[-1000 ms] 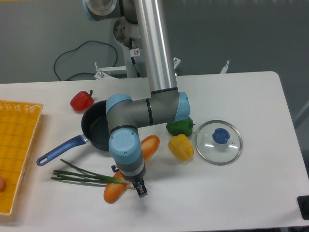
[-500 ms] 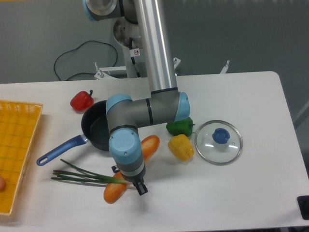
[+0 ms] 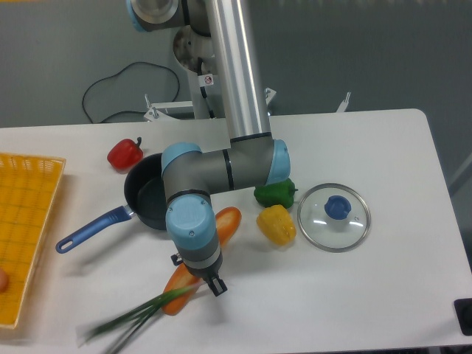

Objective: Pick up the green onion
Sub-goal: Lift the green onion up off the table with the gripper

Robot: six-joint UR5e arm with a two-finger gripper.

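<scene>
The green onion point(image 3: 140, 313) is a blurred streak of dark green leaves. It slants from the table's front left edge up to its pale end, which lies over the orange baguette point(image 3: 226, 222). My gripper point(image 3: 212, 283) points down at that pale end, just right of the baguette's lower tip. One dark finger shows. The jaws look closed on the stalk's end, but the wrist hides most of them.
A black pan point(image 3: 150, 198) with a blue handle lies behind the gripper, and a red pepper point(image 3: 124, 153) sits beyond it. A green bell pepper point(image 3: 275, 193), a yellow pepper point(image 3: 276, 225) and a glass lid point(image 3: 333, 217) are to the right. A yellow basket point(image 3: 26, 221) is at the left edge.
The onion lay flat, pointing left, and has now swung so its leaves point down-left toward the front edge, blurred by motion. The wrist has stayed at about the same height. The baguette has shifted a little.
</scene>
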